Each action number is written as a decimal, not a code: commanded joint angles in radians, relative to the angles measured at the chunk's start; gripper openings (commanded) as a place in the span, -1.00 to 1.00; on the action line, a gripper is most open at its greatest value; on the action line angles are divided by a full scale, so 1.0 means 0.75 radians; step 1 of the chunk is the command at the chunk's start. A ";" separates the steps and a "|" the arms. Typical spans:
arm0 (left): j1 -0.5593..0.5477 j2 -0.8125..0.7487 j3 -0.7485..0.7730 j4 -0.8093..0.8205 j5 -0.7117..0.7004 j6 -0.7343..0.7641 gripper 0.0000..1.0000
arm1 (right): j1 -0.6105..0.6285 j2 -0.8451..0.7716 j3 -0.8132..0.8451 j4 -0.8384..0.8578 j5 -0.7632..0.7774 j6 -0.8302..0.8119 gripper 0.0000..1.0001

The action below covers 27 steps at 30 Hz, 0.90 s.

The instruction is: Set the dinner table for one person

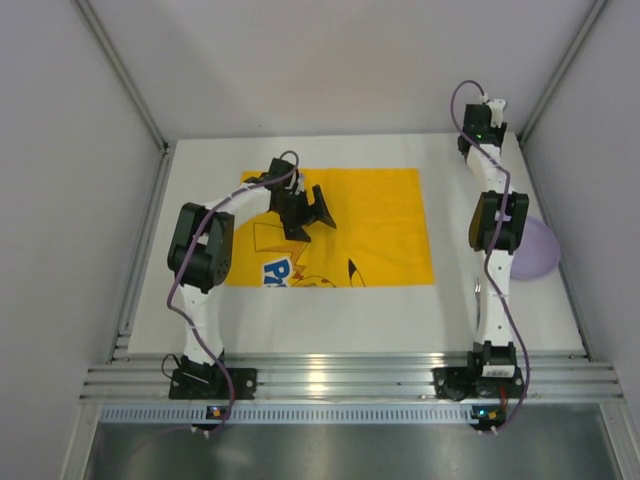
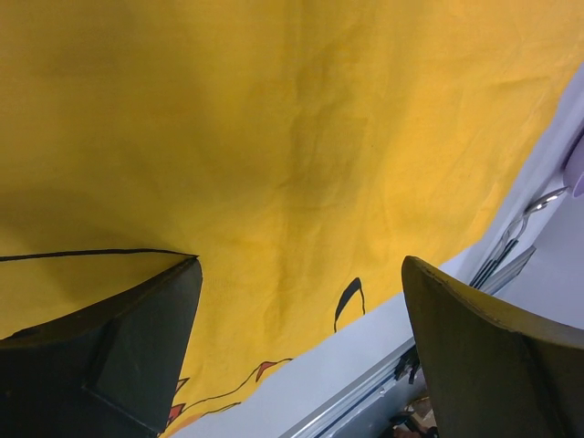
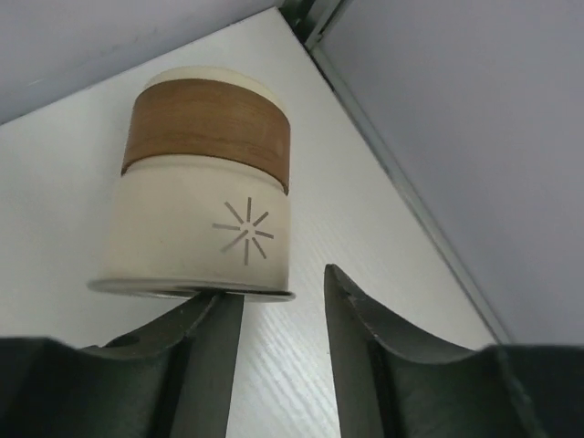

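Nearest, the bench (image 1: 330, 325), a wide white top, runs from the metal rail (image 1: 350, 380) back to the far walls, w/ all the items on it. Yellow printed mat (image 1: 385, 225) lies flat on it, a bit left of centre. L gripper (image 1: 308, 213) hangs low over the mat's left part, jaws wide apart, nothing btwn them; its wrist view shows mostly cloth past the fingers (image 2: 137, 347). Right of the mat, a purple round dish (image 1: 538, 250) sits near the bench's right edge, partly behind the R arm (image 1: 495, 260). Metal utensil (image 2: 546, 201) shows near it in L wrist view, type unclear. Farthest, R gripper (image 3: 278, 287) is at the far right corner, jaws a narrow gap apart, holding nothing. Cream cup (image 3: 205, 196) w/ brown band stands just beyond its left finger; touching or not, can't tell.
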 commanded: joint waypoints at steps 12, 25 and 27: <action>0.017 0.056 -0.022 0.037 -0.061 0.033 0.94 | -0.028 -0.022 0.031 0.073 0.037 -0.063 -1.00; 0.015 -0.148 -0.143 0.068 -0.102 0.061 0.95 | 0.120 -0.480 -0.310 0.047 -0.108 0.131 -1.00; 0.015 -0.185 -0.172 0.070 -0.100 0.063 0.94 | 0.152 -0.594 -0.394 0.051 -0.100 0.148 -1.00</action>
